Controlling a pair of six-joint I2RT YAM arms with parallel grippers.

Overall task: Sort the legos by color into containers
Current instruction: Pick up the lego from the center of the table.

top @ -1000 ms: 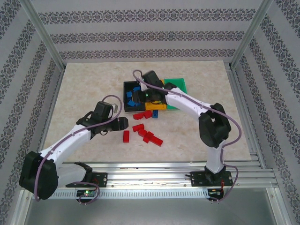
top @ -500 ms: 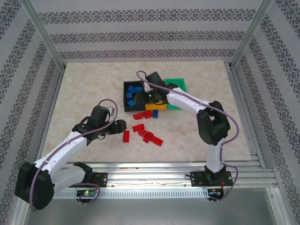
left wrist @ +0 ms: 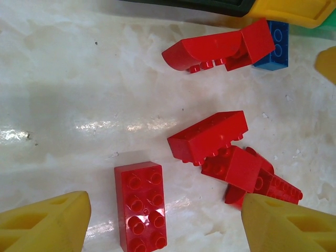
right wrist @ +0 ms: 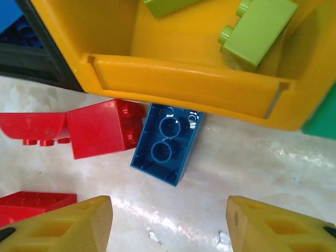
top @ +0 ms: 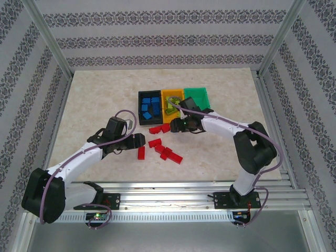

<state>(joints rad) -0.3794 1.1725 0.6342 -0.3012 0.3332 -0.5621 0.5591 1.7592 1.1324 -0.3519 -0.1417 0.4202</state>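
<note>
Three bins stand side by side in the upper middle of the top view: left bin (top: 139, 107), middle bin (top: 172, 91), right bin (top: 198, 98). Bricks (top: 150, 107) lie in the left bin and more bricks (top: 169, 104) in the middle one. Below them, loose bricks (top: 164, 151) lie on the table (top: 94, 94), with a lone brick (top: 140, 152) at their left. In the right wrist view an overturned brick (right wrist: 165, 144) lies against the middle bin's near wall.
</note>
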